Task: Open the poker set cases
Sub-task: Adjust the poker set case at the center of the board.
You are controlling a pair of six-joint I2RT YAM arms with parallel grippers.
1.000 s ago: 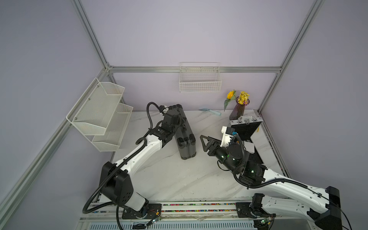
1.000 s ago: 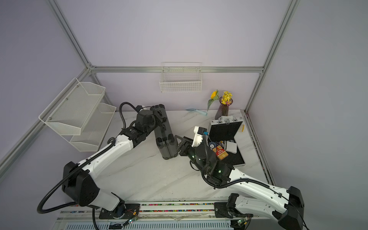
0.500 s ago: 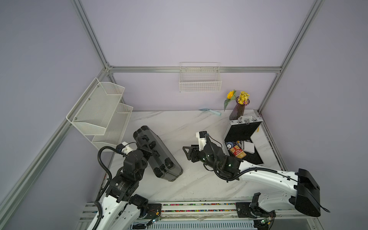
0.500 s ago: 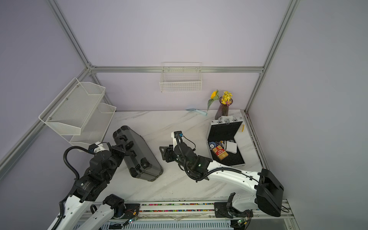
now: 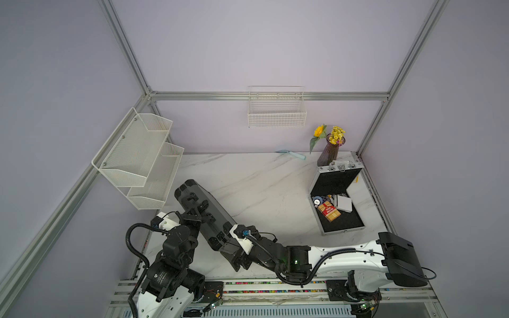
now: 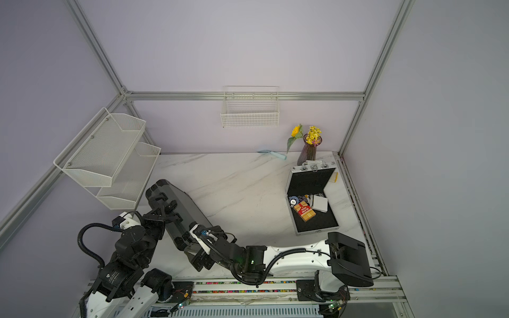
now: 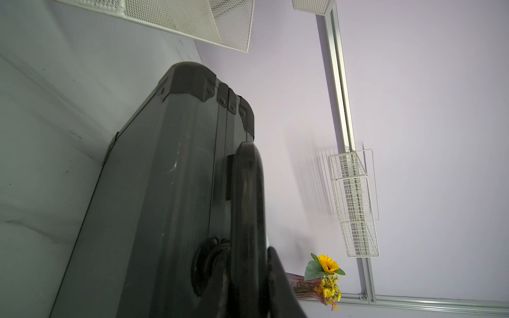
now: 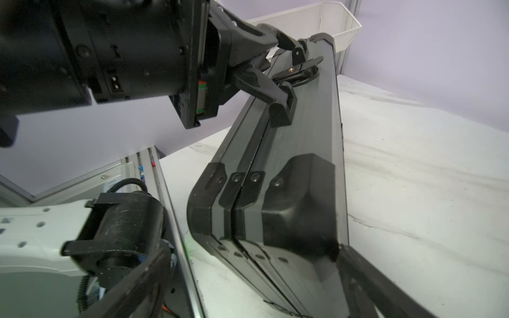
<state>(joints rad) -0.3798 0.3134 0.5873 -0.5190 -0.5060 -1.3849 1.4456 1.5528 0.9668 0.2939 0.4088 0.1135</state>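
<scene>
Lilac walls, aluminium frame, white marble-look worktop (image 5: pixel 261 187), open marble between 2 cases. Print on red box (image 5: pixel 327 210) in silver case (image 5: pixel 343 223) too small to read. That case sits right side, lid up, black foam lining. Shut dark grey case (image 5: pixel 217 212), black corner caps, stands on edge near front-left edge. Grip: left claw (image 5: pixel 199 213) clamped on its handle (image 7: pixel 248 192); right claw (image 8: pixel 253 247) spread wide, straddling near corner.

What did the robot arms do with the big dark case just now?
The left gripper, still shut on the dark grey case, pulled it from mid-table toward its own base. The right gripper swung over from near the silver case and opened wide at the dark grey case's near end. The silver case stayed open where it was.
</scene>
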